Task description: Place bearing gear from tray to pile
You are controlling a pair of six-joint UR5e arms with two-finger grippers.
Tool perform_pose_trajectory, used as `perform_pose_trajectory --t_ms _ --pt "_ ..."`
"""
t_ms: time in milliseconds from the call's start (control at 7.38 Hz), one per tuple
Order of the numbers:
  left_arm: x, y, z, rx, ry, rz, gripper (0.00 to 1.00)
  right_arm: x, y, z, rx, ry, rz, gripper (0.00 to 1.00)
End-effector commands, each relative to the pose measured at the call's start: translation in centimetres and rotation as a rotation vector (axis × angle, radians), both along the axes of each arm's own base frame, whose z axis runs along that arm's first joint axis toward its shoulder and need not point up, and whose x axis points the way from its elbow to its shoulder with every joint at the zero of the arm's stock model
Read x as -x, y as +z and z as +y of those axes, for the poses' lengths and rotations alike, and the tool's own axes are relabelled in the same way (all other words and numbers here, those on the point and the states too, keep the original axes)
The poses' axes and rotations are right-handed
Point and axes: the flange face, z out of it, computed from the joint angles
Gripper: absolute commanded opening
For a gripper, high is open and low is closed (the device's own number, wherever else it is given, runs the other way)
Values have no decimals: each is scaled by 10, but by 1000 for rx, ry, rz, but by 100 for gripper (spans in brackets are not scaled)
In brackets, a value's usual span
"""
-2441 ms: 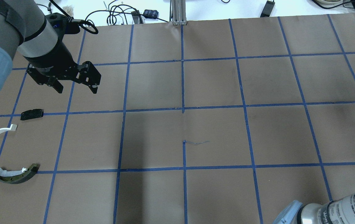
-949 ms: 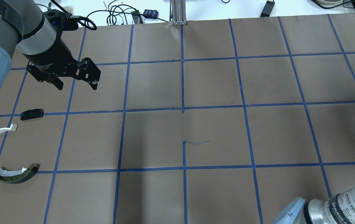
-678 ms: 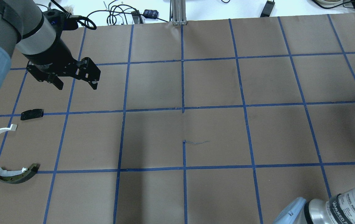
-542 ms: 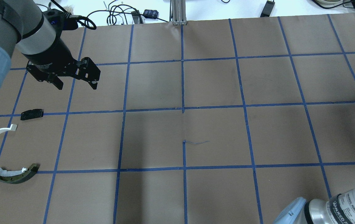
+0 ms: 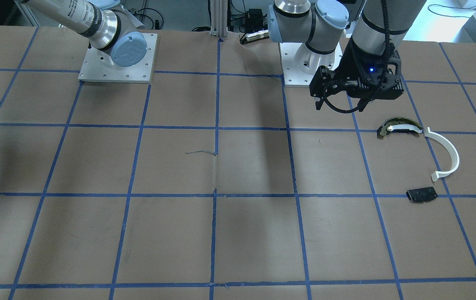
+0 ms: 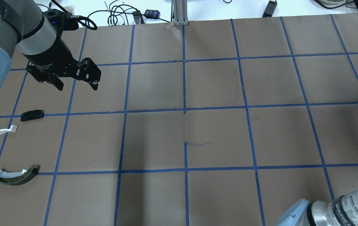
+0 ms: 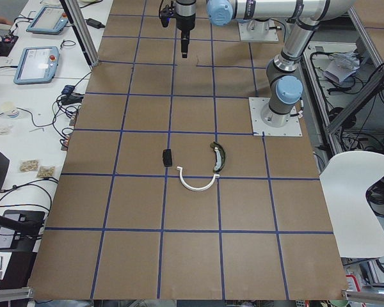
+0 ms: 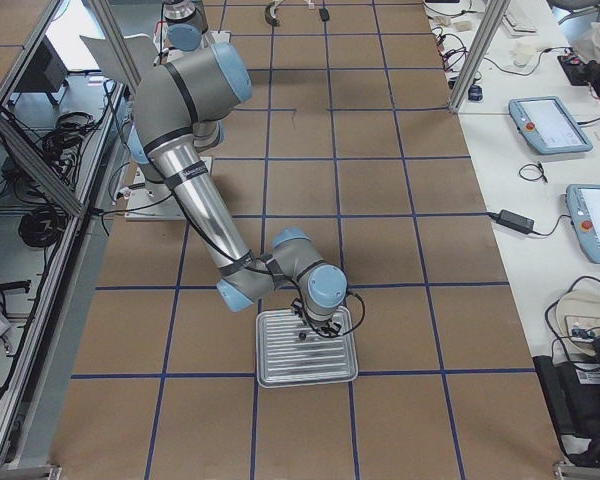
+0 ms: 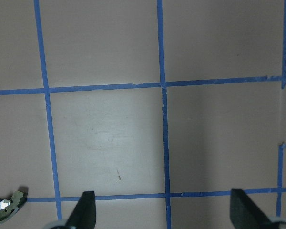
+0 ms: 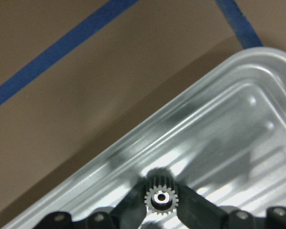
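The right tool (image 10: 161, 201) grips the bearing gear (image 10: 161, 198) over the tray (image 10: 238, 119); the pile (image 6: 16, 181) lies near the left tool (image 6: 77, 88).

Overhead and front views face each other, sharing the pile (image 6: 14, 181), right wrist close over tray (image 10: 238, 124)

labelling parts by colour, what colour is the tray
The tray is shiny silver metal, clearest in the right wrist view.

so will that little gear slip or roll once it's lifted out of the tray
Probably rigid: the bearing gear looks like metal, with crisp teeth. Those teeth should give the right gripper some bite, so slipping seems unlikely. It is round, so if dropped on edge it could roll in the tray.
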Motion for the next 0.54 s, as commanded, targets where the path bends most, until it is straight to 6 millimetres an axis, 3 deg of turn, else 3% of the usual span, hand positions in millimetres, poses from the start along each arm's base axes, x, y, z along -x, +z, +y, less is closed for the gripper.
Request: perform_pose_trajectory --t_ms 0,136,271,407 --pt "0 0 0 0 -1 0 100 -6 39 -4 19 0 44 6" --pt "1 0 0 0 -1 1 100 -25 77 -7 42 -35 49 5" --pt "0 0 0 0 -1 0 100 -63 108 -22 33 -66 38 5" --pt "0 0 0 0 -1 0 100 -124 149 -36 5 -99 12 5"
